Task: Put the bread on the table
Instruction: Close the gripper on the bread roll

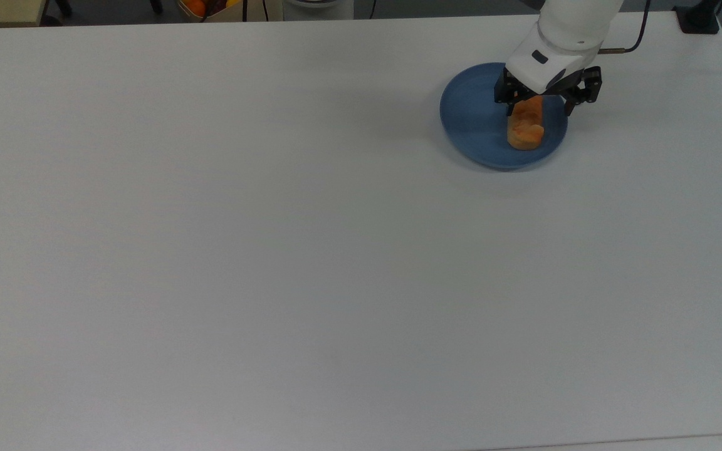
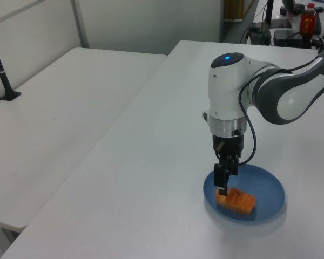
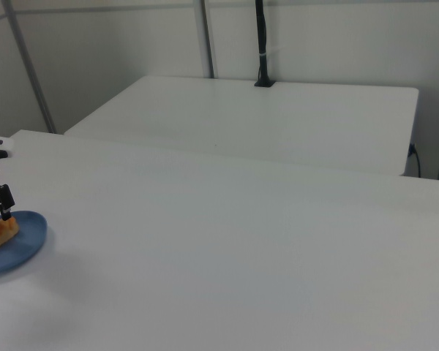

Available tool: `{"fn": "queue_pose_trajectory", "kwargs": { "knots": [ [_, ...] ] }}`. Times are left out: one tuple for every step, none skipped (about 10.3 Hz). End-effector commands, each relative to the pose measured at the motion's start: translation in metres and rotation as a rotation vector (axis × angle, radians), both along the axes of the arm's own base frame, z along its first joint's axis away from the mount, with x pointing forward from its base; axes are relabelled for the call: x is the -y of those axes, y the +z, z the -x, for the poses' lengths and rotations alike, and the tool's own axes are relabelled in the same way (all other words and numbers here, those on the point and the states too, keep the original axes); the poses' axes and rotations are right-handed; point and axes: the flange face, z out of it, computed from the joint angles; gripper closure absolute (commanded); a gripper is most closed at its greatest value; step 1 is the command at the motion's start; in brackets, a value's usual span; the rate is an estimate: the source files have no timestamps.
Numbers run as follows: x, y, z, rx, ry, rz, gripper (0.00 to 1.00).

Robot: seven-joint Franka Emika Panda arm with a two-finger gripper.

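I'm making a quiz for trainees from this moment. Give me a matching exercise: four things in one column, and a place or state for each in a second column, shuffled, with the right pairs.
Things:
1. bread
2. plate
3. hand
4. table

Places or states:
A. white, bears the plate
B. open, fingers on either side of one end of the bread
C. lies on the plate
D. blue, near the top view's upper right corner

Pairs: 1-C, 2-D, 3-B, 4-A
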Motion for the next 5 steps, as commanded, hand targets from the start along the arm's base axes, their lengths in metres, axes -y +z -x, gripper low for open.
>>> {"fn": "queue_pose_trajectory", "kwargs": {
  "knots": [
    [-0.0010, -0.0054, -0.0003, 0.022, -0.015, 0.001, 0.00],
    [-0.0010, -0.0054, -0.0003, 0.022, -0.015, 0.001, 0.00],
    [-0.0018, -0.0082, 0.0001, 0.019, -0.014, 0.002, 0.00],
    [-0.0026, -0.0111, 0.0006, 0.015, -0.012, 0.004, 0.00],
    [-0.0019, -0.0131, 0.0000, 0.012, -0.014, 0.006, 0.00]
  ]
}}
